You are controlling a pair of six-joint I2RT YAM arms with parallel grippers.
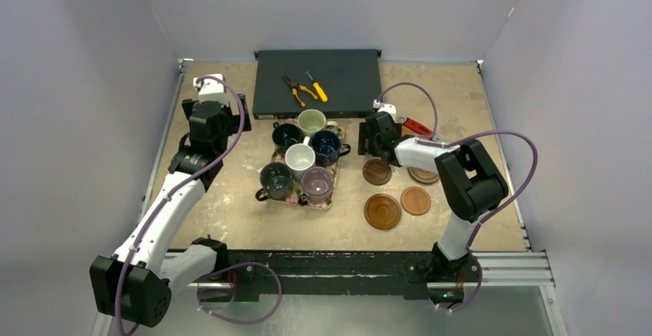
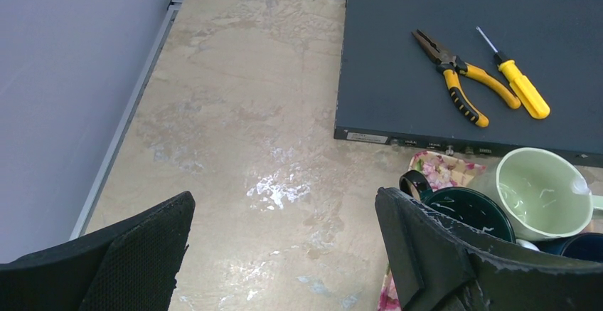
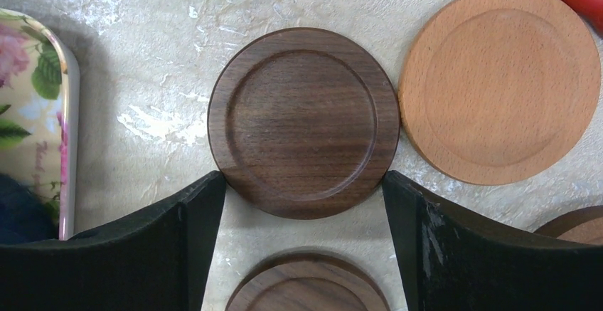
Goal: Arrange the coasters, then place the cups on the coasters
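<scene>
The right end effector point(image 3: 304, 183) is spread wide and points down, straddling a dark brown coaster point(image 3: 303, 122) that lies flat on the counter point(image 2: 235, 97). Its fingertips point(image 3: 206, 197) sit right at the coaster's rim, but I cannot tell if they are pressing on it. Touching that coaster's right edge is a light tan coaster point(image 3: 498, 83). A second dark brown coaster point(image 3: 307, 290) lies just behind the fingers, and a reddish-brown one point(image 3: 579, 227) shows at the corner, which makes four in the wrist view. The overhead view shows two more nearer the arm bases: a large ringed coaster point(image 1: 382, 211) and a small tan one point(image 1: 415, 200).

All six cups stand on the floral tray point(image 3: 43, 104), just left of the coasters: pale green point(image 1: 311, 121), dark teal point(image 1: 287, 134), navy point(image 1: 326, 145), white point(image 1: 299, 157), grey-black point(image 1: 274, 178) and purplish point(image 1: 317, 182).

The left end effector point(image 2: 284, 211) is fully spread and holds nothing, above bare counter left of the tray.

The right arm has its elbow raised and its forearm reaching leftward. The left arm stretches forward along the left side.
</scene>
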